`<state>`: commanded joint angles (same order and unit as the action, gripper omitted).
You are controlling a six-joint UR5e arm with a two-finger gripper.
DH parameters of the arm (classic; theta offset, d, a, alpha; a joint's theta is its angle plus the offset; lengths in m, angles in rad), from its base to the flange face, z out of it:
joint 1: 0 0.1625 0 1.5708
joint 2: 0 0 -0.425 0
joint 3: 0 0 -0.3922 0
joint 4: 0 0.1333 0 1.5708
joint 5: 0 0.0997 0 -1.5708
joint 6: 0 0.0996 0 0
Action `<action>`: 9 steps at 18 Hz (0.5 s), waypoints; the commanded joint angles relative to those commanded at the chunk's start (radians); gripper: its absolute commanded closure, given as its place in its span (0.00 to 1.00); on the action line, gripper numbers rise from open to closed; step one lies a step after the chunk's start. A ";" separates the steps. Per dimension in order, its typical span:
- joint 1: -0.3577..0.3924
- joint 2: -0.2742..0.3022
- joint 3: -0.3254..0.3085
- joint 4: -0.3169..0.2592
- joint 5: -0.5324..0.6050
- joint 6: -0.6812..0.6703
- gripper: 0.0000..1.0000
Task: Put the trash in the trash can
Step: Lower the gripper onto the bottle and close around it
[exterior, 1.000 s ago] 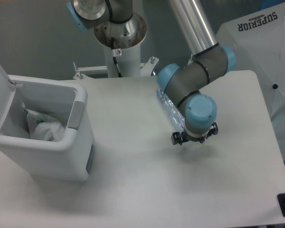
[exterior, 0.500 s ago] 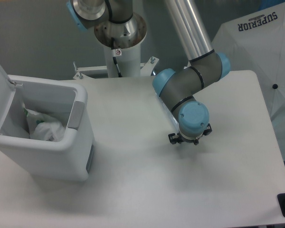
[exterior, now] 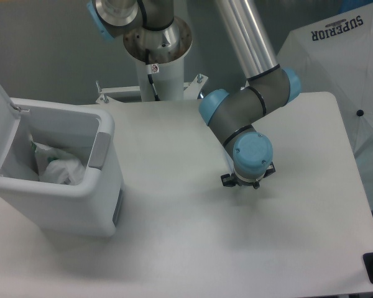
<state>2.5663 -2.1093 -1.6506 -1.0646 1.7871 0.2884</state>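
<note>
**Ana:** Wrapper (exterior: 61, 166) first: where does it lie?

**Ben:** Inside the trash can (exterior: 81, 191), at the table's left edge. The lid is up and the white crumpled plastic sits down in the opening, with a little green showing near its back wall. That half of the job looks done.

**Ana:** And the bottle?

**Ben:** I cannot see it now. The arm's wrist and forearm cover the middle of the table (exterior: 174, 248), toward the far edge, and if the bottle lies there it is hidden beneath them.

**Ana:** So what of the gripper (exterior: 247, 181)?

**Ben:** It points straight down, close to the tabletop, a little right of the middle. Only small dark finger parts stick out from under the blue cap on either side. Whether the fingers stand apart or have closed on anything, I cannot tell.

**Ana:** Then the next move?

**Ben:** My guess is that it turns on the bottle's long axis. The fingers would need to straddle it across its narrow width, then carry it left to the trash can, which stands well apart from the gripper. Thin crinkled plastic may buckle or slip when squeezed.
</note>
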 joint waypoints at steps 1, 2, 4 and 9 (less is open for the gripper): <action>-0.003 0.002 0.000 0.002 0.000 -0.002 0.90; -0.011 0.005 0.002 0.000 0.000 -0.002 0.94; -0.032 0.023 0.011 -0.002 -0.005 -0.003 0.94; -0.069 0.083 0.081 -0.002 -0.087 -0.002 0.94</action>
<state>2.4974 -2.0265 -1.5695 -1.0661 1.7000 0.2869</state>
